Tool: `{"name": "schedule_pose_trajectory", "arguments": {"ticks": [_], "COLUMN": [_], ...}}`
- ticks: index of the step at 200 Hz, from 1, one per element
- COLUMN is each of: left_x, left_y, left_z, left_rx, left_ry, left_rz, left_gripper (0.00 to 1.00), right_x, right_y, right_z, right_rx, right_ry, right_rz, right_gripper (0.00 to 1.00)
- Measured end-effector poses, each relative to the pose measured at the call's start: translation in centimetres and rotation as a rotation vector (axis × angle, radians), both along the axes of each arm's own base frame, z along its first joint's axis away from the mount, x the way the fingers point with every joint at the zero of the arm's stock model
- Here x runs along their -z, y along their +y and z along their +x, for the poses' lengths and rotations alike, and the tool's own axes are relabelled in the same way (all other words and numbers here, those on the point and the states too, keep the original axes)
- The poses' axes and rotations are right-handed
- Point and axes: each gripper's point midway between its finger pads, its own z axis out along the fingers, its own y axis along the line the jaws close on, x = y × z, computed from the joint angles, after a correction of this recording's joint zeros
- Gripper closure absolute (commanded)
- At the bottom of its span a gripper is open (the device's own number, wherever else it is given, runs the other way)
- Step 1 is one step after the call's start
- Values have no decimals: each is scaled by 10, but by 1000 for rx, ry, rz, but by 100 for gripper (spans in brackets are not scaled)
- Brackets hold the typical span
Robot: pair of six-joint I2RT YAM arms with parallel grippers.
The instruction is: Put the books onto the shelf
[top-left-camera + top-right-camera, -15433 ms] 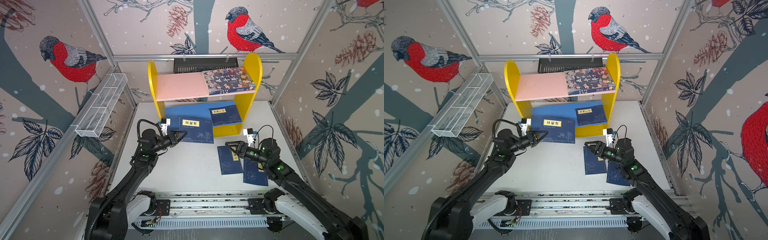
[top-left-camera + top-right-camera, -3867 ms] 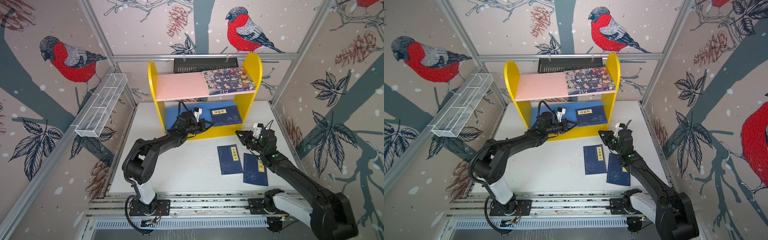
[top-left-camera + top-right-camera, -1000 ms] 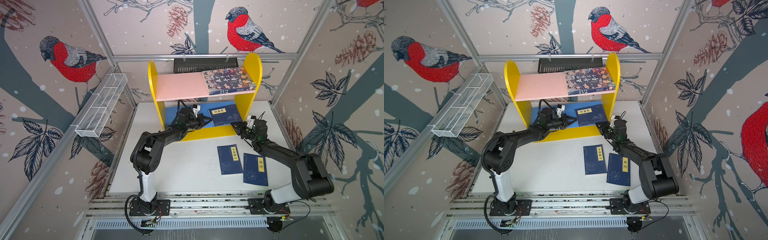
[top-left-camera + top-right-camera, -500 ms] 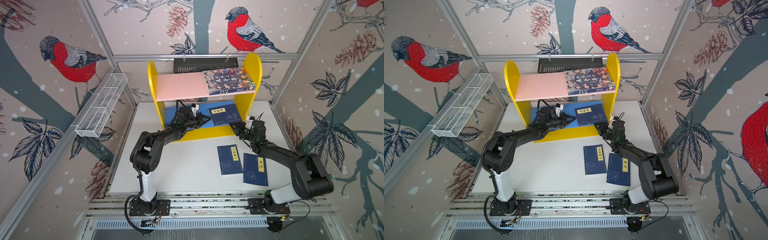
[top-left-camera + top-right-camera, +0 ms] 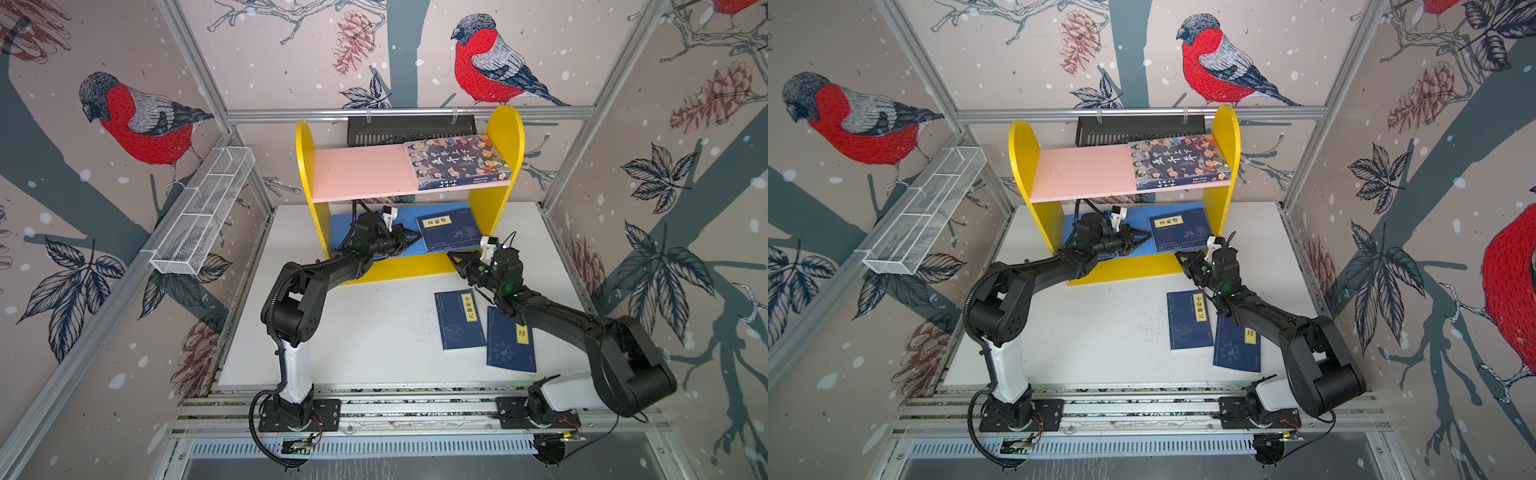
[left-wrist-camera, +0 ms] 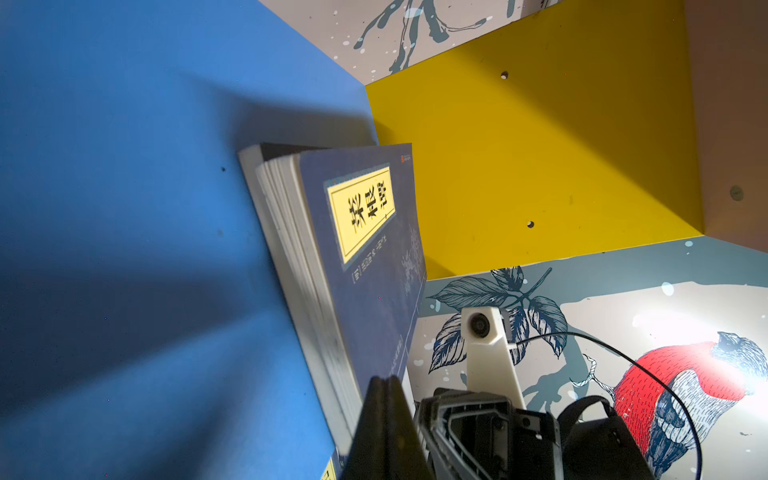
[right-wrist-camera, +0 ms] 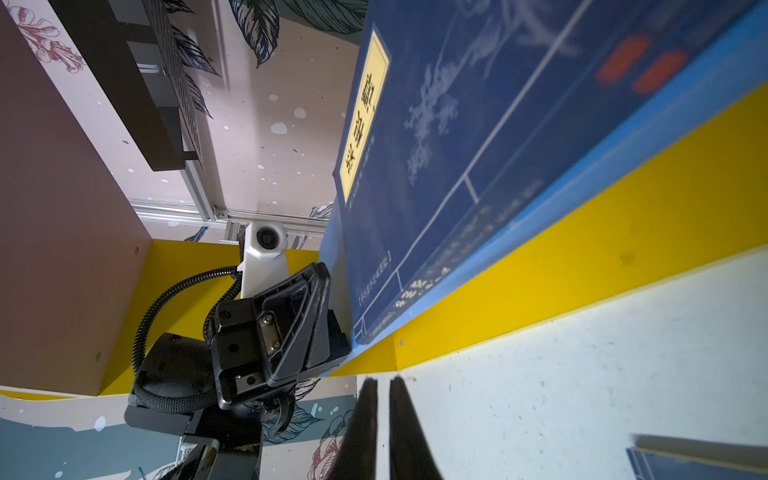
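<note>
The white table (image 5: 353,332) carried the shelf (image 5: 505,137) at its back. The big book (image 5: 455,162) lay flat on the shelf's pink board (image 5: 357,174), hard against the right yellow side. On the shelf's blue board (image 5: 345,224), toward the right, lay a navy book (image 5: 451,232), label up. The left wrist view showed a second block of pages under it, though I couldn't be sure that was another book.

Two more lay flat on the table in front of the shelf, off to the right: the nearer book (image 5: 459,320) closer to the shelf, and the farther book (image 5: 509,340) edge to edge with it.

The left gripper (image 5: 417,240) sat over the shelf's blue board with its fingers clenched together on nothing and its tips at the navy book's left edge. The right gripper (image 5: 451,254) hung just in front of the shelf's yellow front rail, fingers drawn to a thin slit, empty.
</note>
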Motion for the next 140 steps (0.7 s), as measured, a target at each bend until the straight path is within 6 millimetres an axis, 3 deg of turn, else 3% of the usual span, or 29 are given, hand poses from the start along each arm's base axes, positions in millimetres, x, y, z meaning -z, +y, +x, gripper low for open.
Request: {"name": "schedule_pose_trajectory", "arguments": {"ticks": [68, 140], "left_x": [0, 0], "left_y": [1, 5], "left_z": [1, 2], "left_rx": [-1, -6], "left_ry": [-11, -15], "left_rz": [6, 17], "left_gripper": [99, 99], "right_x": [4, 6], "right_y": [25, 36], "right_z": [8, 21], "right_rx": [-7, -7], "right_ry": [3, -2], "right_rz": [7, 6], "right_gripper": [91, 90]}}
